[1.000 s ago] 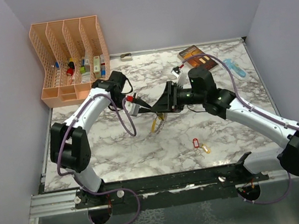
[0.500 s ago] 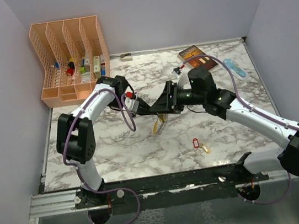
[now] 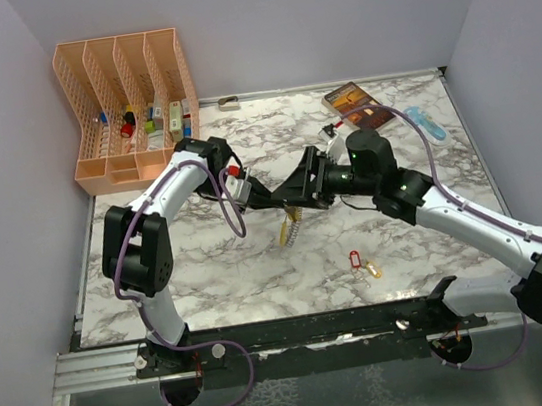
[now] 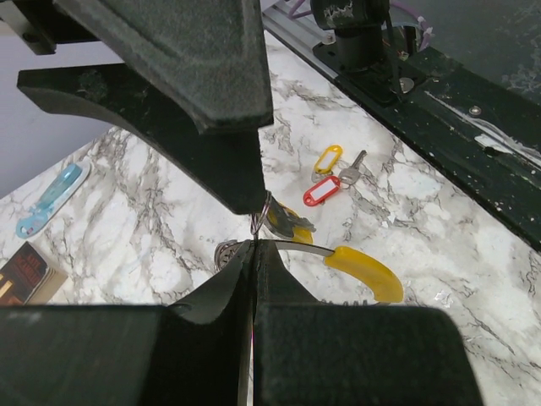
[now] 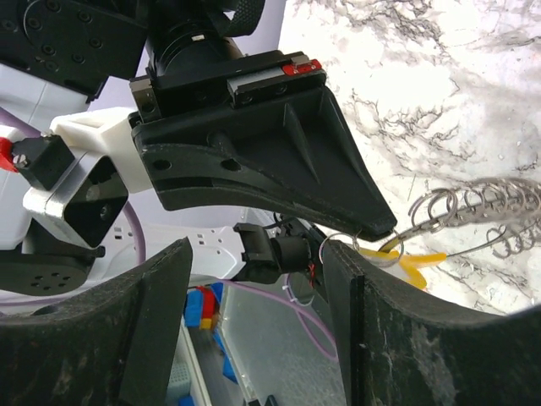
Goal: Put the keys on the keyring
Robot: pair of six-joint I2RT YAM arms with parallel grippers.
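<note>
The keyring (image 3: pixel 290 222), a chain of silvery wire loops with a curved yellow plastic piece, hangs over the middle of the marbled desk (image 3: pixel 210 272). I see my left fingers (image 4: pixel 211 313) pressed together, pinching one thin wire loop at their tips. My right fingers (image 5: pixel 152 330), broad and matte black, stand spread close by those tips, holding nothing. The keys (image 4: pixel 321 190), with glossy red and yellow oval tags, lie flat on the desk nearer the bases.
</note>
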